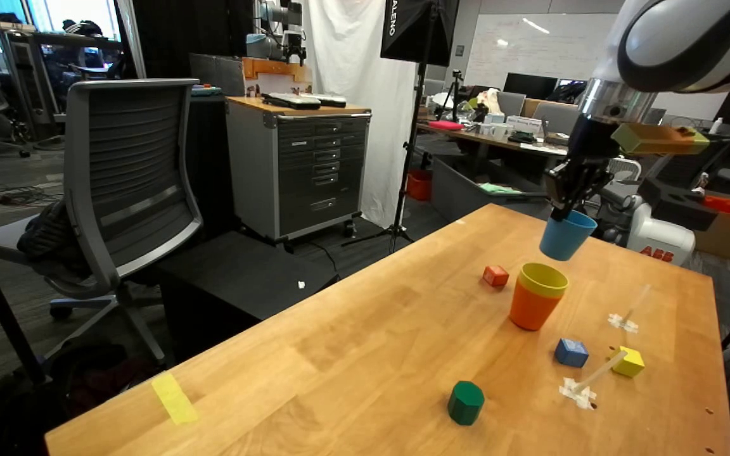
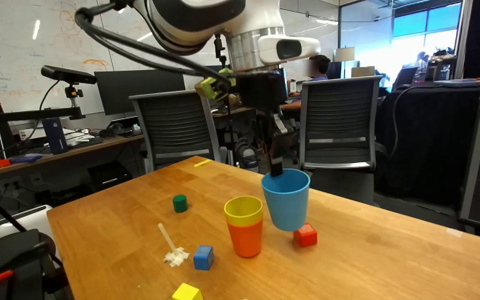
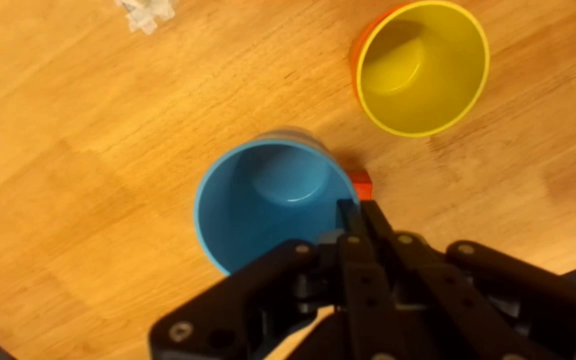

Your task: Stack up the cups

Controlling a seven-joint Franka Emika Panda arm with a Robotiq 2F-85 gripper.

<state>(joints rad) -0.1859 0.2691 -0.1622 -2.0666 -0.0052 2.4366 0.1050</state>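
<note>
blue cup [image 1: 568,239]: in an exterior view, held clear of wooden table [image 1: 314,380], up-right of orange cup [image 1: 531,310]
Robotiq gripper [image 1: 560,214]: above blue cup, up-right of orange cup
orange cup: upright on wooden table
yellow cup [image 1: 542,278]: nested in orange cup, top band and inside showing
red block [image 1: 495,276]: left of orange cup, near, apart
blue block [image 1: 571,353]: front-right of orange cup, near
yellow block [image 1: 629,361]: farther front-right of orange cup
green hexagonal block [image 1: 466,403]: front-left of orange cup, well apart
taped sticks [image 1: 602,372]: two, both right of orange cup
yellow tape strip [image 1: 175,398]: well left of orange cup

blue cup [image 2: 286,204]: in an exterior view, just right of orange cup, slim gap, covers corner of red block
blue block [image 2: 203,257]: left of orange cup, near
yellow block [image 2: 187,293]: front-left of orange cup, cut by frame edge
green hexagonal block [image 2: 180,203]: behind-left of orange cup

jaws: in wrist view, pinching blue cup's rim, fingers [image 3: 377,217] one inside, one outside
blue cup [image 3: 273,200]: below-left of orange cup, mouth toward camera
orange cup: thin sliver beside yellow cup
red block: below orange cup, partly hidden
white tape [image 3: 145,12]: left of orange cup
</note>
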